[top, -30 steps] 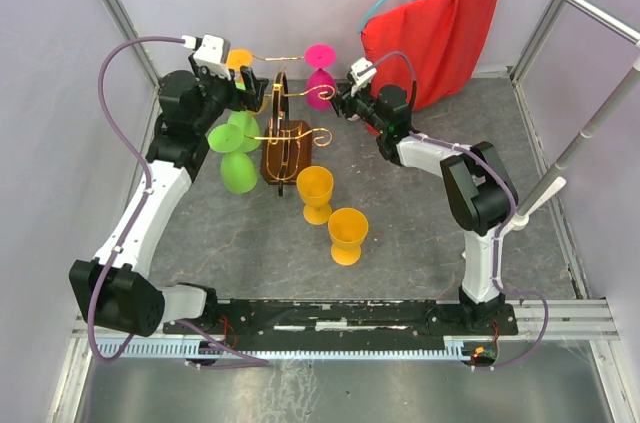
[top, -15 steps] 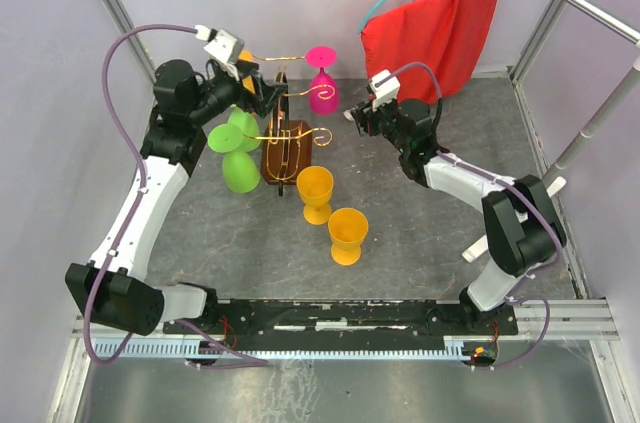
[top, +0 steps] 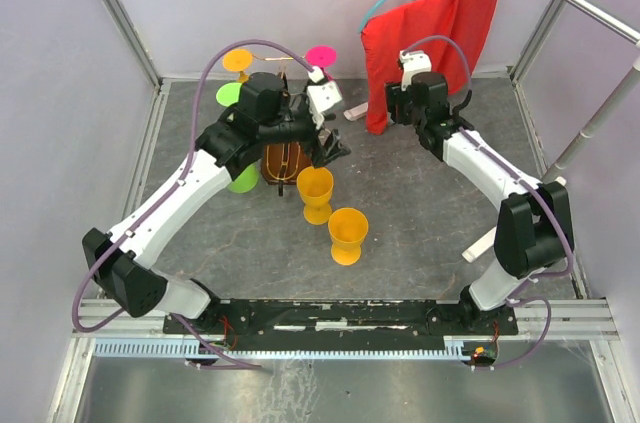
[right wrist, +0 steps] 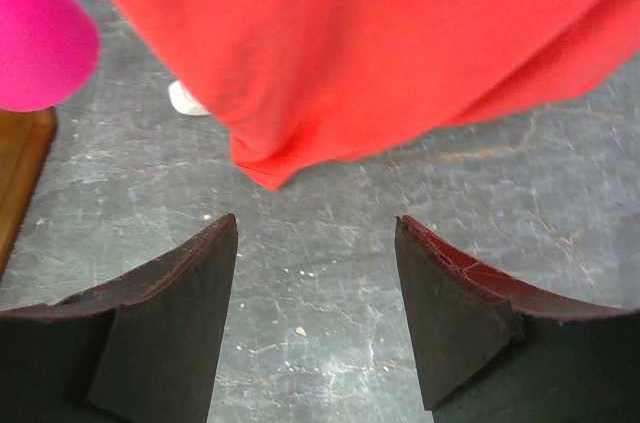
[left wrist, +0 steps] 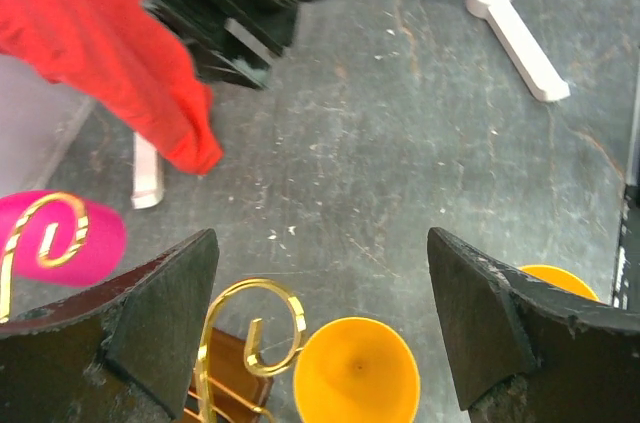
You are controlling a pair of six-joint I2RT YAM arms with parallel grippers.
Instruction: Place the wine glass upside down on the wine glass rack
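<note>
Two orange wine glasses stand upright on the table, one just in front of the wine glass rack, the other nearer. My left gripper hangs open just above and behind the first glass, next to a gold scroll arm, with nothing between its fingers. A pink glass, an orange one and green ones hang upside down on the rack. My right gripper is open and empty by the red cloth, away from the pink glass.
My left arm covers most of the rack in the top view. The red cloth hangs at the back right. A white stand foot lies on the grey table. Frame posts run along both sides.
My left arm swung from the rack's left side across to its front right, above and behind the first orange glass. My right gripper opened wider and drew back from the pink glass toward the red cloth.
</note>
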